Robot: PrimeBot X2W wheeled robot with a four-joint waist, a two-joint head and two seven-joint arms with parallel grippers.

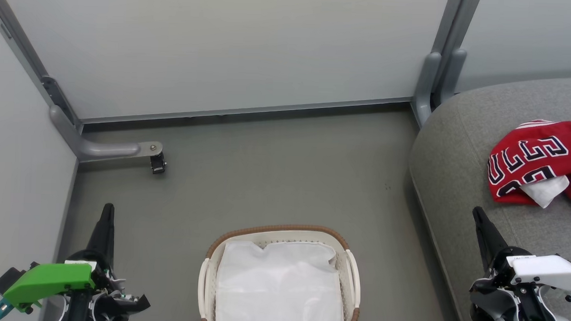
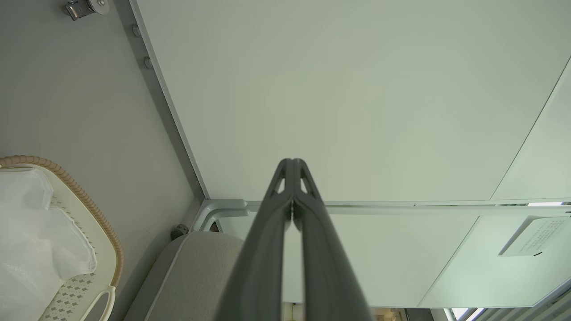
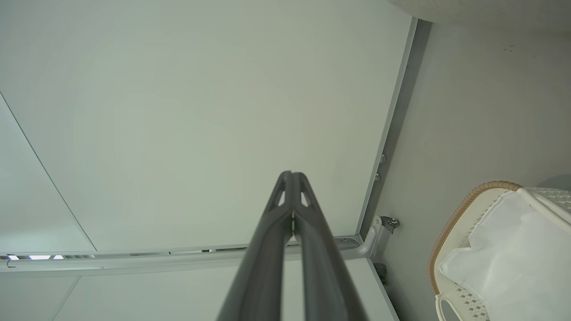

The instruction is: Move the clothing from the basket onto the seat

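Head view: lettered red jersey [image 1: 532, 159] lies bunched on the grey seat [image 1: 456, 152] at far right, just up-right of the right gripper [image 1: 478, 215], the nearer arm, pinched shut and empty; left gripper [image 1: 108, 210] also shut and empty at lower left, basket [image 1: 278, 228] between them with a white liner sheet [image 1: 281, 284] inside, no red seen. Left wrist view: gripper closed, aimed at the partition wall [image 2: 357, 89], basket off to its left. Right wrist view: closed too, basket lower right; nothing obstructs, task looks done.
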